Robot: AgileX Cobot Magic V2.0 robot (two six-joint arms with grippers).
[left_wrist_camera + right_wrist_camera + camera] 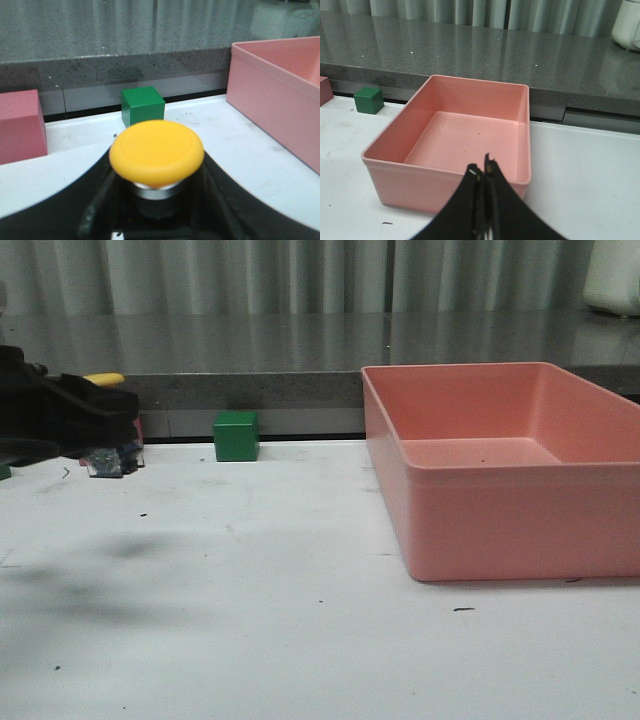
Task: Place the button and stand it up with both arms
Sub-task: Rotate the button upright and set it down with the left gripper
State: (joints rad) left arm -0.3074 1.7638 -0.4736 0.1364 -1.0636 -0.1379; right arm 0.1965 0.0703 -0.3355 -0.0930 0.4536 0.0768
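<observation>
Holding button point(107, 379) at far left, about 9 o'clock in front view, left gripper point(95, 425) clamped on it above white table point(300, 640); green cube point(236, 435) near at 3 o'clock of it, pink bin point(500, 530) well apart. Left wrist view: yellow cap point(156, 151) filling centre, fingers point(100, 200) pinching body below; cube at 12 o'clock. Right wrist view: right gripper point(483, 172) pressed together, nothing held, hanging over bin's near wall point(445, 185). Best to lower slow, keep cap up, bring right in to steady.
</observation>
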